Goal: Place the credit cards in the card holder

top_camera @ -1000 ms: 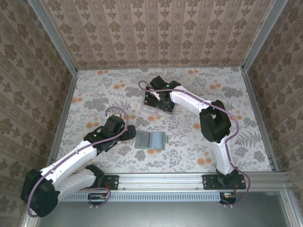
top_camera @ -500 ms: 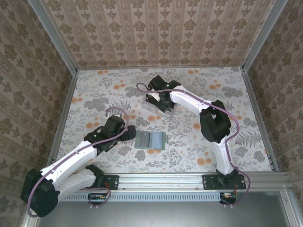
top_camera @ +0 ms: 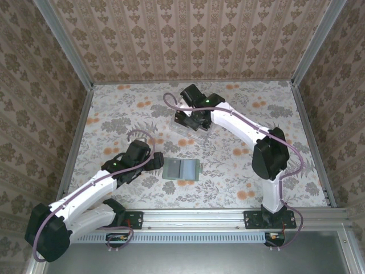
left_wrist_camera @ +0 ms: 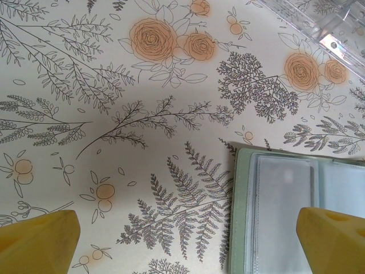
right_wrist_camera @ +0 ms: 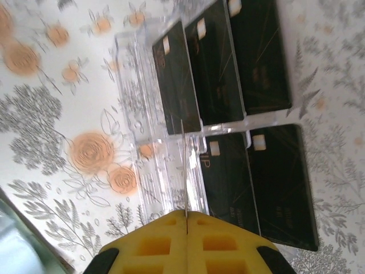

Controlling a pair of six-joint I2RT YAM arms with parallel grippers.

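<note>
Several black credit cards lie in two tiers of a clear plastic rack. My right gripper hangs above that rack, shut on one credit card that shows edge-on as a thin line between the yellow pads. From above, the right gripper is at the back middle of the table. The sage-green card holder lies open and flat at the table's centre, its clear pockets facing up. My left gripper stands open just left of the holder, one fingertip over it.
The floral tablecloth covers the whole table. Metal-framed patterned walls close in the left, right and back sides. The clear rack's corner lies beyond the holder.
The right gripper has shut on a card and lifted it back from the rack, its elbow swinging right. The left arm and the card holder have not moved.
</note>
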